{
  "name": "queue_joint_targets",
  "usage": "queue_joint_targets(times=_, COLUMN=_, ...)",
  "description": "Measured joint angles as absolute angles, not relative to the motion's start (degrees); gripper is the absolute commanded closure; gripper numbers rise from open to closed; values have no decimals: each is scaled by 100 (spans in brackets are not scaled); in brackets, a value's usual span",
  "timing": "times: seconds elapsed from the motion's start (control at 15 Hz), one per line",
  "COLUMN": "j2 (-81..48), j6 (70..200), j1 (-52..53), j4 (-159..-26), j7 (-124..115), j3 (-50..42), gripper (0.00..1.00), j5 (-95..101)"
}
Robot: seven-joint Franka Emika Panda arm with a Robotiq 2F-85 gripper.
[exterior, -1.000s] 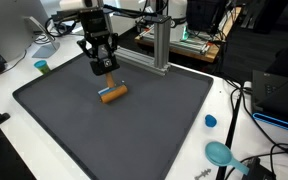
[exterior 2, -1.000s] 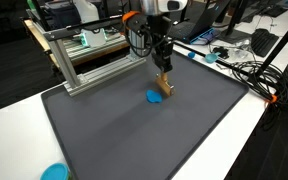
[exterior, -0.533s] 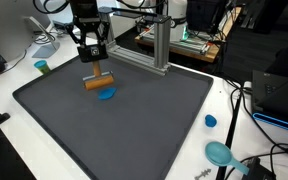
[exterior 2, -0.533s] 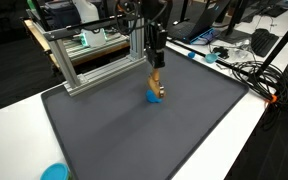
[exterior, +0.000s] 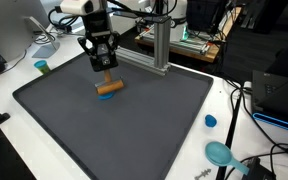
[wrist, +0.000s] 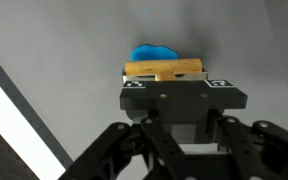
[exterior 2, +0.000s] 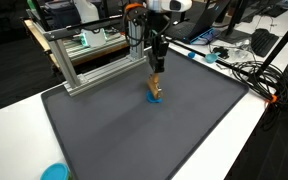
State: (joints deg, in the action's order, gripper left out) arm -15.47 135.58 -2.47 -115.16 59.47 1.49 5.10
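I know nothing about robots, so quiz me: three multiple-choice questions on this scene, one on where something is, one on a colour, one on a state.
1. Where is the roller?
A. Right over the blue piece, above the mat
B. Inside a drawer
C. On top of a stack of plates

2. What colour is the mat?
A. Red
B. Dark grey
C. Yellow

3. What state is the gripper in?
A. Wide open and empty
B. Holding a cup
C. Shut on the roller

Answers:
1 A, since both exterior views show the roller directly over the blue piece on the mat; whether they touch cannot be told.
2 B, since the mat is dark grey in every view.
3 C, since the wrist view shows the roller sitting between the fingertips.
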Motion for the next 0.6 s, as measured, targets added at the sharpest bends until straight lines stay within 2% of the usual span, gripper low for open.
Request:
queue_joint_targets(times=0.33, j2=-1837, j6=13371, j1=-351, j4=-11224, j7=5914, j3=146, gripper=78, j5=444)
queue_joint_targets(times=0.6, j2=-1950, j6=12983, j1=-720, j4=-10844, j7=6749, j3=257, gripper=78, j5=-329)
